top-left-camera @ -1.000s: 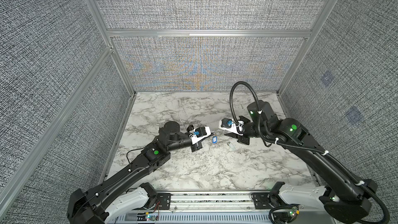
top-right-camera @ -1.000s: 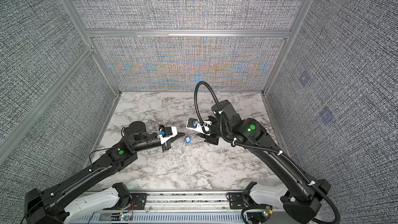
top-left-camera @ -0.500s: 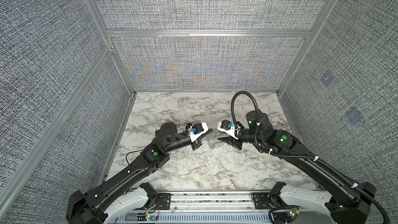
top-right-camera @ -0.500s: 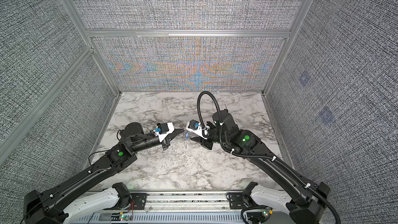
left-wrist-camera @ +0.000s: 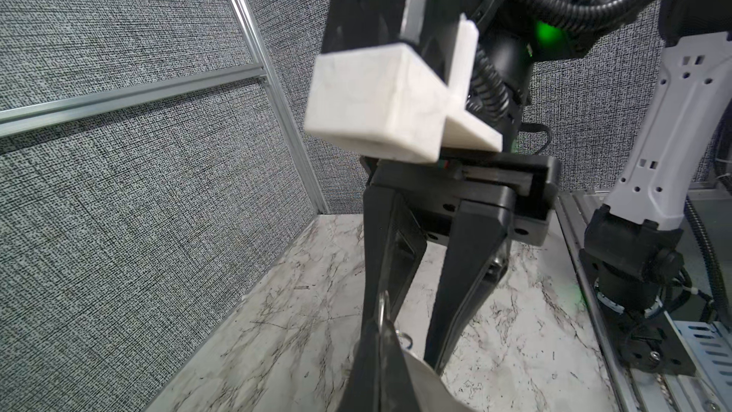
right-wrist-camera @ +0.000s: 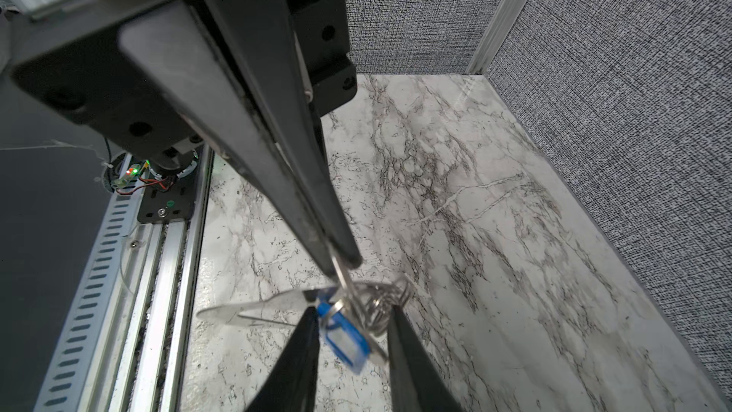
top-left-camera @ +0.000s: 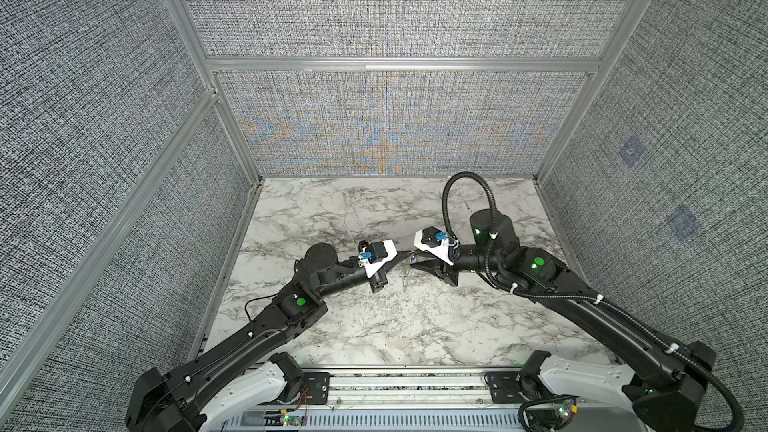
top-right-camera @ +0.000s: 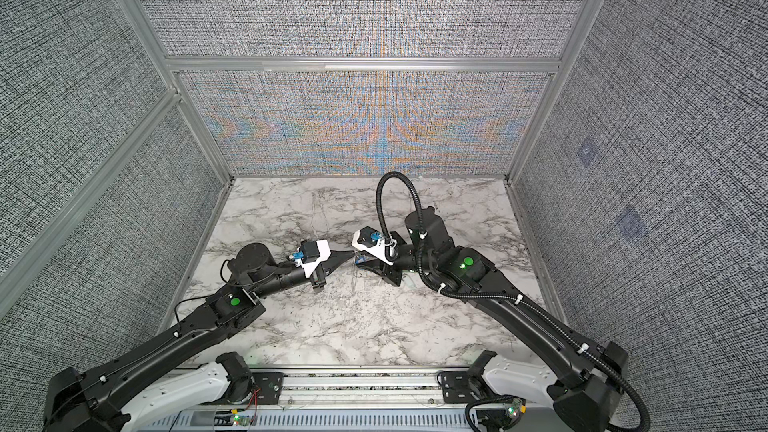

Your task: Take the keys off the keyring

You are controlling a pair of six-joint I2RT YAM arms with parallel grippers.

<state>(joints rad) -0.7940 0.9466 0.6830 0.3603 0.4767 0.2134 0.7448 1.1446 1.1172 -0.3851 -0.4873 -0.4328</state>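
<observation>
The left gripper (right-wrist-camera: pixel 342 265) is pinching shut on the keyring (right-wrist-camera: pixel 380 303) above the table (right-wrist-camera: pixel 475 231). The right gripper (right-wrist-camera: pixel 352 313) is straddling the blue tag (right-wrist-camera: pixel 342 336), jaws partly apart, grip unclear; it should be easing the silvery key (right-wrist-camera: pixel 245 313) round and off, not tugging

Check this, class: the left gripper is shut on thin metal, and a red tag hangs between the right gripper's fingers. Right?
The tag is blue, not red, as the right wrist view shows. The left gripper is shut on thin metal; the tag hangs between the right gripper's fingers.
</observation>
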